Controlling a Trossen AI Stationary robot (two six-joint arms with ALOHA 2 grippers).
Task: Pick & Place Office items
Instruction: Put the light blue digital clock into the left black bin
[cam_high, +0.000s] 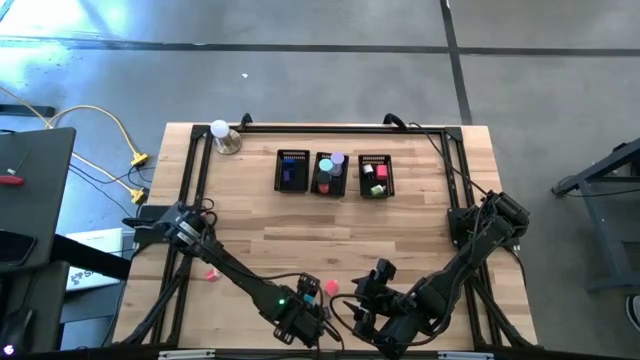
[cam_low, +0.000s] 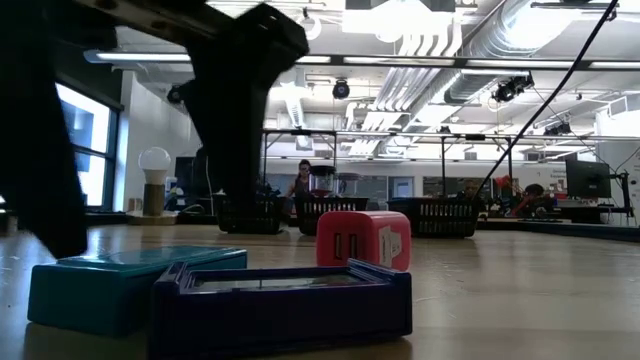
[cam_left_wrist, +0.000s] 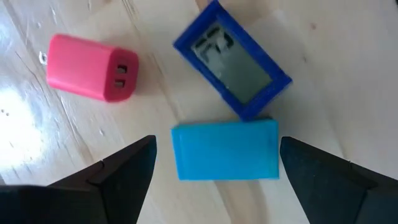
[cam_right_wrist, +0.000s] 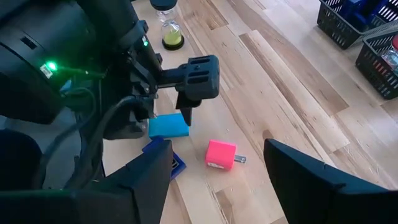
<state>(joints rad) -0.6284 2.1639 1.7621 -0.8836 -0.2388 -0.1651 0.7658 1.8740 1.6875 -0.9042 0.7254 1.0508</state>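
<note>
Left wrist view: left pincer (cam_left_wrist: 214, 171) spread wide, straddling teal block (cam_left_wrist: 224, 150) flat on bench (cam_left_wrist: 348, 74), not gripping. Blue block (cam_left_wrist: 233, 61) touches it; pink block (cam_left_wrist: 92, 67) just beside. Right pincer (cam_right_wrist: 217, 180) hovers nearby, parted, empty. Three mesh bins (cam_high: 334, 173) at far edge.

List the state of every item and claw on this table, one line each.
left claw: open, straddling the teal block, not closed on it
teal block: flat on the table
blue framed piece: flat, beside the teal block
pink charger: on its side, loose
right claw: open, empty
three mesh bins: upright, holding items
</note>
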